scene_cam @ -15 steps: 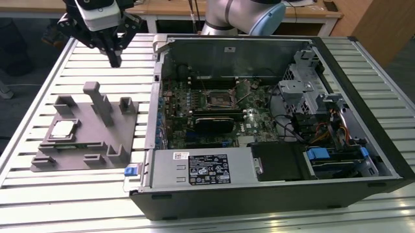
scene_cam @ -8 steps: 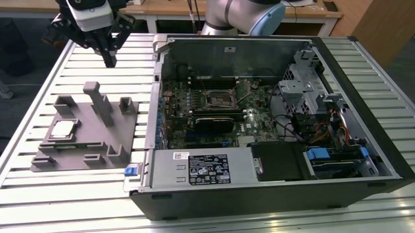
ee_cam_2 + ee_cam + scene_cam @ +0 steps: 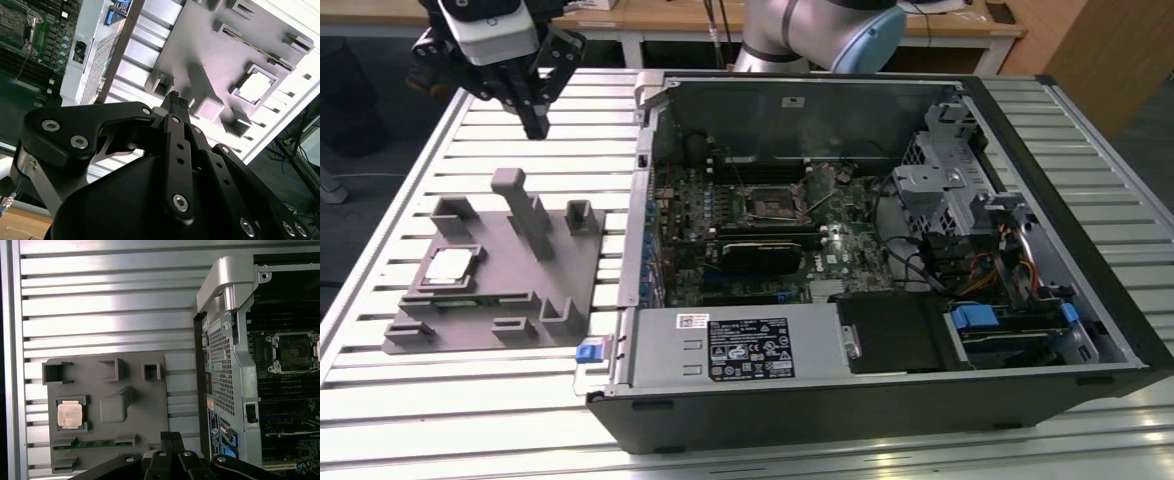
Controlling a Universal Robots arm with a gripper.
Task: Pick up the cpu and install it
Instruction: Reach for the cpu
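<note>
The cpu is a small silvery square chip lying flat in a recess of the grey plastic fixture, at the exterior view's left. Both wrist views also catch the cpu seated in the fixture. My gripper hangs well above the slatted table beyond the fixture, shut, with nothing held. Its black fingertips meet in a single point. The dark square socket with a metal frame sits on the motherboard inside the open computer case.
The open computer case takes up the table's middle and the exterior view's right. A green memory stick lies in a fixture slot near the cpu. One tall post rises from the fixture. Bare slatted table surrounds the fixture.
</note>
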